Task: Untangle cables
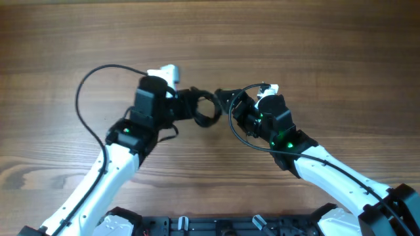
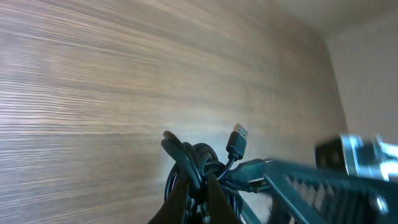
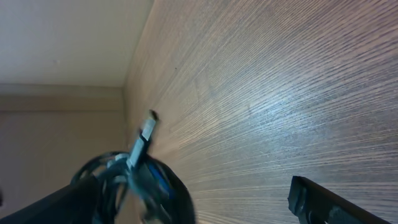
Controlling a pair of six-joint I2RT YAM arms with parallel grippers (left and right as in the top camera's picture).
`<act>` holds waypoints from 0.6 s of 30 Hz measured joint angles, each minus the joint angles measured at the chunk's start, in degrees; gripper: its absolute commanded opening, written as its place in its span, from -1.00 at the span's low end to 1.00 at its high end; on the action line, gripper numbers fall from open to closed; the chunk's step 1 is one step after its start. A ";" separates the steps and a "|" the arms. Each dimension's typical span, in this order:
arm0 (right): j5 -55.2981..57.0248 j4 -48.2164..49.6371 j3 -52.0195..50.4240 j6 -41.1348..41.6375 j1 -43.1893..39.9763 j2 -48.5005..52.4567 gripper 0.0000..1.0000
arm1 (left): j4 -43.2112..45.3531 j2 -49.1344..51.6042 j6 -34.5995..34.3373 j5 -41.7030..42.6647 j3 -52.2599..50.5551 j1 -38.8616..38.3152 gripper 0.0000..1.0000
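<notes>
**Soft, even light; sharp from above, smeared at your wrists**

From overhead you get a crisp, evenly lit table [image 1: 315, 39] with clear wood grain, only faint soft shadows beside the arms, and slight white glare on the left arm [image 1: 98, 183]. In your left wrist view the cables [image 2: 199, 165] and their plug [image 2: 237, 142] read fairly sharp, but the grain streaks sideways and the right arm [image 2: 357, 155] at the edge is a bright smear. In your right wrist view the cable bundle is soft and out of focus, its plug is washed pale, and the wall [image 3: 68, 37] behind looks dim and flat.
</notes>
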 measured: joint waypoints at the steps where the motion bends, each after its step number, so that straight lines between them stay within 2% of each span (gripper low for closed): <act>1: -0.02 0.00 0.00 0.02 0.00 0.00 0.99 | 0.00 0.00 -1.05 -0.04 0.00 0.85 -0.92; 3: -0.81 0.00 0.00 0.48 0.00 0.00 0.98 | -0.09 0.00 -3.87 -0.04 0.00 2.73 -0.92; 6: -2.51 0.00 0.00 1.25 0.07 0.00 0.79 | -0.17 0.00 -7.96 -0.02 0.00 3.50 -0.92; 8: -3.39 0.04 0.00 1.55 0.31 0.00 0.59 | -0.17 0.00 -10.86 0.85 0.00 3.48 -0.92; 11: -3.91 0.31 0.00 3.26 0.59 0.00 0.37 | -0.81 0.00 -12.59 3.04 0.00 3.48 -0.92; 18: -4.04 1.77 0.00 6.34 0.59 0.00 0.04 | -0.85 0.00 -16.68 5.81 0.00 3.41 -0.92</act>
